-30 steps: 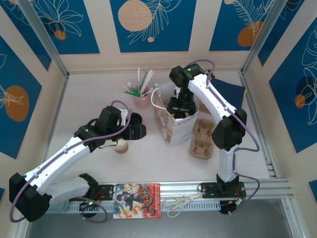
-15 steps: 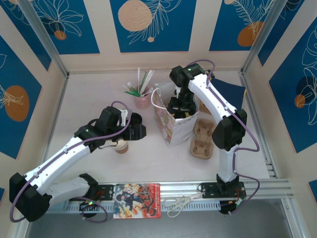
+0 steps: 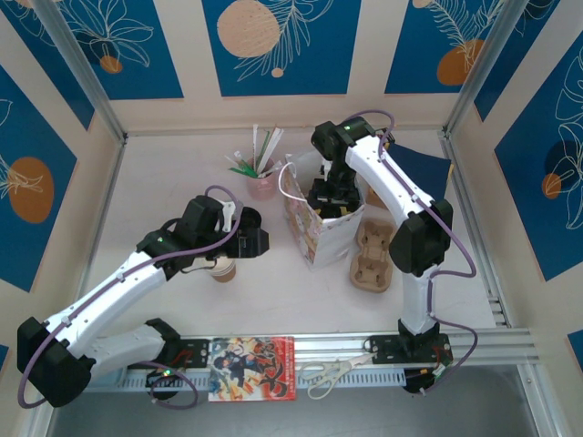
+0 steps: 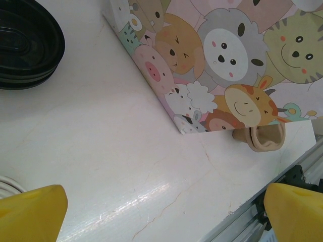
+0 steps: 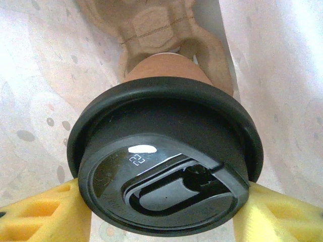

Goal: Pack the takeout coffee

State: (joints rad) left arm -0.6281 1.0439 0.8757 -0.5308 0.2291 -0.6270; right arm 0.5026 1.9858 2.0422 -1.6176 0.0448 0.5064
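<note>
Here, the lidded brown cup (image 5: 166,70) hangs in the right gripper's (image 5: 161,217) clasp inside the cartoon bag (image 3: 314,238), while the unlidded takeout coffee (image 3: 222,268) stands on the table, left of centre in the top view.
You'll see yellow fingers pressed to either side of its black lid (image 5: 166,166), with a cardboard carrier (image 5: 151,30) on the bag floor beneath; whether the cup is seated you cannot tell. The left gripper (image 4: 161,212) is spread wide over bare white table (image 4: 101,151), near the open cup. Stacked black lids (image 4: 25,45) sit upper left in its wrist view. A pink straw cup (image 3: 262,182) stands to the left of the bag, a second carrier (image 3: 373,255) to its right. Blue leaf-patterned panels (image 3: 273,36) wall the cell.
</note>
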